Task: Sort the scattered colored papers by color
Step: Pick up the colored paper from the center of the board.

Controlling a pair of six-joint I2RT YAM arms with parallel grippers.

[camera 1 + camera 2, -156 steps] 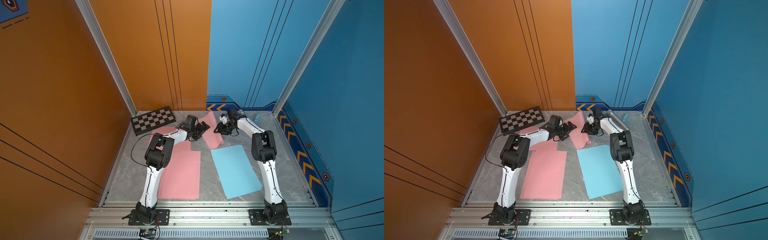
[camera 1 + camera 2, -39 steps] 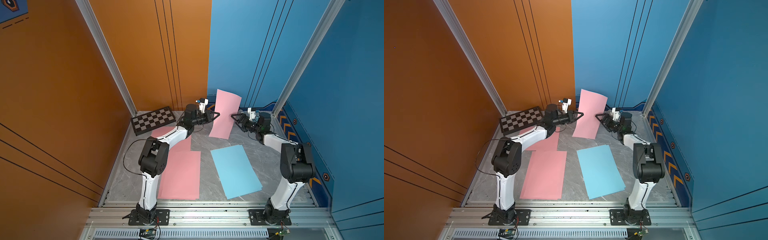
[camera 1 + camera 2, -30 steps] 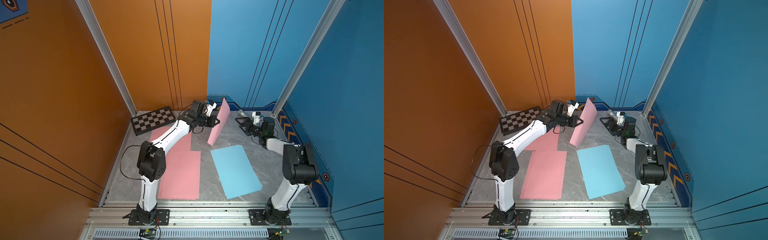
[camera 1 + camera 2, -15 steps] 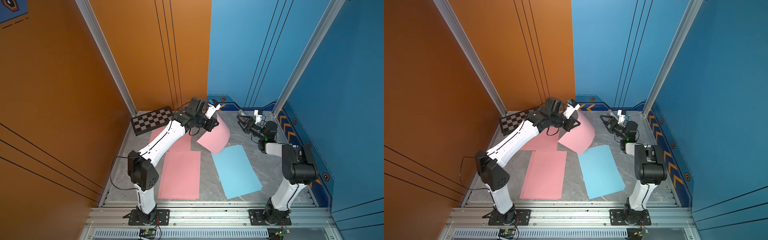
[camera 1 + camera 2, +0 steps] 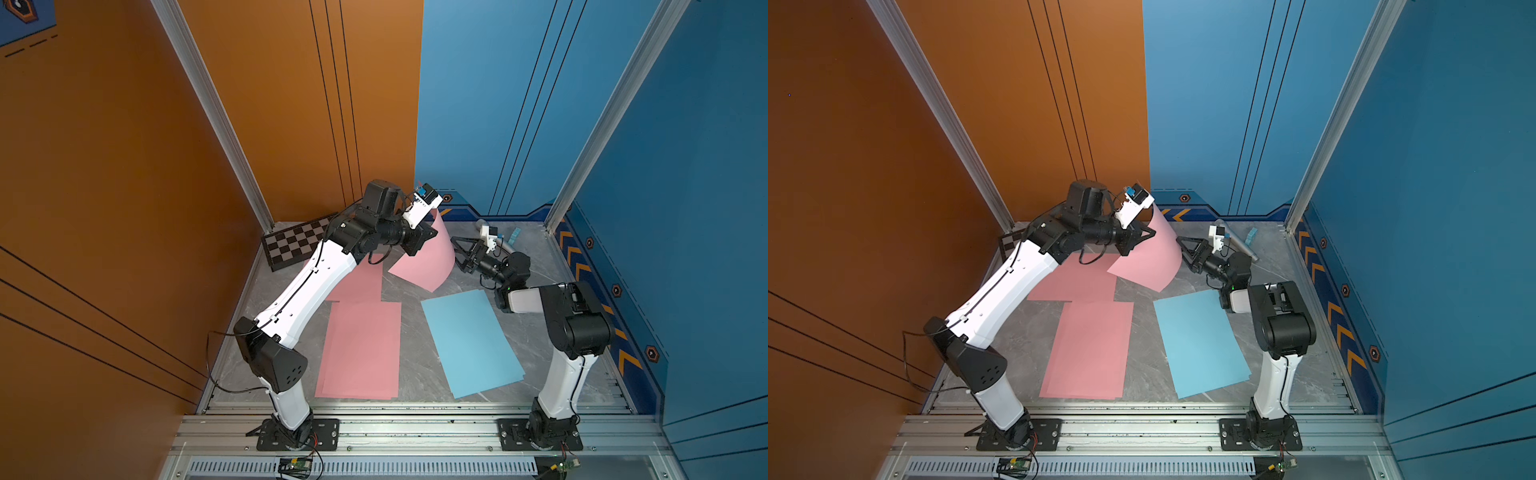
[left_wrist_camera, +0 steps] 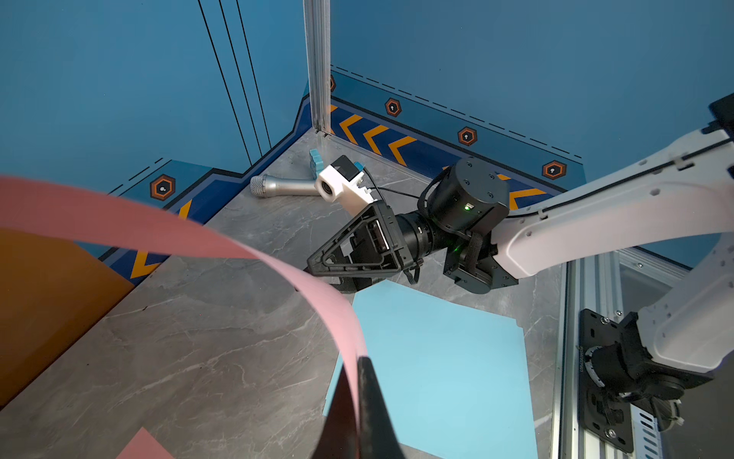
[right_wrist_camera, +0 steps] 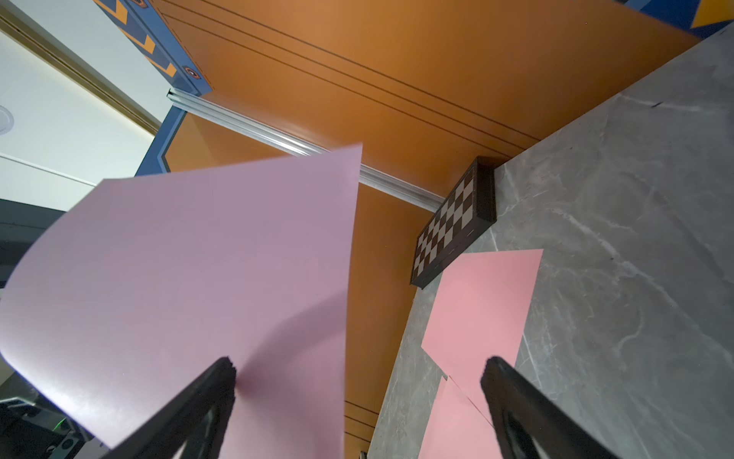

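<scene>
Pink sheet curled in left jaws, blue sheet flat

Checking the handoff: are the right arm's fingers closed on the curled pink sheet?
No, in the right wrist view the right fingers stand wide apart, not pinching the curled pink sheet ahead of them.

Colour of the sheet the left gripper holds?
Pink; the curled thin paper sheet shows best in a top view.

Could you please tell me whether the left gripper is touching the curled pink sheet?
Touching. The left wrist view shows the left gripper shut on an edge of the curled pink sheet, the paper running between its fingers.
</scene>
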